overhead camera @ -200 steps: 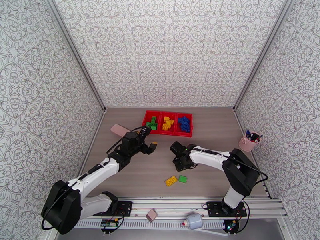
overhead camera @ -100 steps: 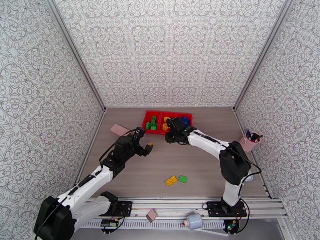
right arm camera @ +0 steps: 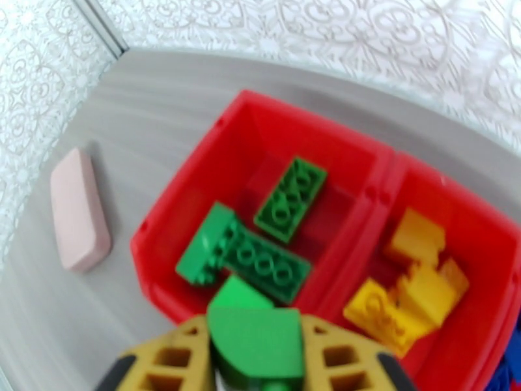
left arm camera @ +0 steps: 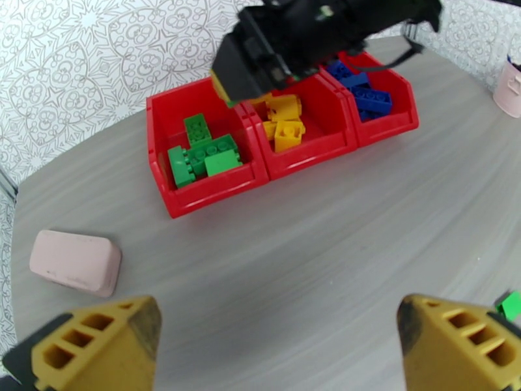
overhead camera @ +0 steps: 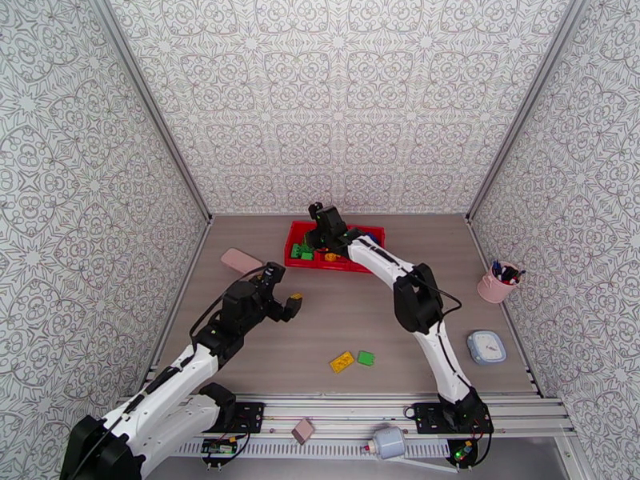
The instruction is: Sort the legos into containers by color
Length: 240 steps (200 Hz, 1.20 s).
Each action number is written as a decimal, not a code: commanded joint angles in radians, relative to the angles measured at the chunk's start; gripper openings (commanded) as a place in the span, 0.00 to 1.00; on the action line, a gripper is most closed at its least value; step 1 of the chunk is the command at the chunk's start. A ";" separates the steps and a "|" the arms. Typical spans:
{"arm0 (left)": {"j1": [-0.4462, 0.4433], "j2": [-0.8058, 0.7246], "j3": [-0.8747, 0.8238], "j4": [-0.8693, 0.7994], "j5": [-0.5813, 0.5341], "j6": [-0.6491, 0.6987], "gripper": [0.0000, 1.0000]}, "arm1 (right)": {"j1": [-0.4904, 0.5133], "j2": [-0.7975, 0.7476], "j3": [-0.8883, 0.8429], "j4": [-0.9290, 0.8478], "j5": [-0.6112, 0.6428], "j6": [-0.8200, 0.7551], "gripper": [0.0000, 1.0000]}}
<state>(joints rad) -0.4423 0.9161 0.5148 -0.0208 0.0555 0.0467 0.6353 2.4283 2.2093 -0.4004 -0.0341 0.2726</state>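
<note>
The right pincer (right arm camera: 255, 376) is pressed onto a green lego (right arm camera: 254, 327), which sits pinched between its yellow fingers (right arm camera: 166, 366). It hangs in open air above the red tray (left arm camera: 208, 193). Below and just ahead of it is the near wall of the tray's left compartment. The divider to the middle compartment runs off to its right.

The left pincer (left arm camera: 277, 333) hovers with its jaws spread wide and bare tabletop (left arm camera: 325, 242) showing between its fingers (left arm camera: 98, 340). A broad stretch of open table lies between it and the tray ahead. The pink block (left arm camera: 75, 262) lies ahead to its left, apart from the tray. A loose green lego (overhead camera: 366, 358) and a yellow lego (overhead camera: 342, 362) lie side by side behind it to its right, nearer the arm bases.

The compartment under the right pincer holds a few green legos (right arm camera: 260, 249). The next one to its right holds yellow legos (right arm camera: 404, 281), and the last holds blue legos (left arm camera: 361, 92).

The table is grey wood grain, closed in by white patterned walls (overhead camera: 336, 98) on three sides. Far to the right of the right pincer, near the side wall, stand a pink pen cup (overhead camera: 496, 286) and a small white and blue device (overhead camera: 486, 346).
</note>
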 commanded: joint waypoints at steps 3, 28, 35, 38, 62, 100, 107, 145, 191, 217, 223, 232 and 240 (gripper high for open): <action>0.000 -0.007 -0.010 -0.016 0.015 -0.020 1.00 | -0.007 0.117 0.178 -0.050 -0.008 -0.021 0.31; -0.004 -0.007 -0.012 -0.016 0.016 -0.018 1.00 | -0.012 0.222 0.336 -0.075 -0.010 -0.026 0.31; -0.003 -0.005 -0.009 -0.020 0.012 -0.019 1.00 | -0.012 0.241 0.365 -0.081 -0.013 -0.026 0.30; -0.005 -0.004 -0.009 -0.024 0.011 -0.019 1.00 | -0.013 0.248 0.376 -0.084 -0.014 -0.027 0.31; -0.008 0.000 0.000 -0.038 0.008 -0.021 1.00 | -0.015 0.256 0.409 -0.090 -0.018 -0.050 0.36; -0.048 0.003 -0.003 -0.027 -0.012 -0.026 1.00 | -0.016 0.154 0.325 -0.101 -0.020 -0.085 0.62; -0.060 0.004 -0.005 -0.021 -0.016 -0.025 1.00 | -0.016 0.119 0.281 -0.093 -0.019 -0.090 0.67; -0.147 0.014 -0.019 -0.006 -0.044 -0.041 1.00 | -0.018 -0.142 -0.152 0.097 -0.009 -0.109 0.79; -0.352 0.079 -0.043 0.019 -0.099 -0.129 1.00 | -0.066 -0.398 -0.590 0.306 -0.003 -0.079 0.88; -0.449 0.130 -0.026 0.004 -0.094 -0.116 1.00 | -0.095 -0.488 -0.745 0.344 0.016 -0.076 0.89; -0.467 0.147 -0.016 -0.007 -0.089 -0.105 1.00 | -0.100 -0.503 -0.771 0.347 0.020 -0.079 0.90; -0.487 0.174 0.005 -0.028 -0.076 -0.084 1.00 | -0.108 -0.523 -0.805 0.349 0.026 -0.080 0.90; -0.502 0.200 0.028 -0.057 -0.064 -0.055 1.00 | -0.115 -0.539 -0.832 0.353 0.030 -0.081 0.90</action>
<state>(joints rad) -0.9001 1.0565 0.4870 -0.0208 -0.0208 -0.0528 0.5354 1.9553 1.4818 -0.1104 -0.0296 0.1864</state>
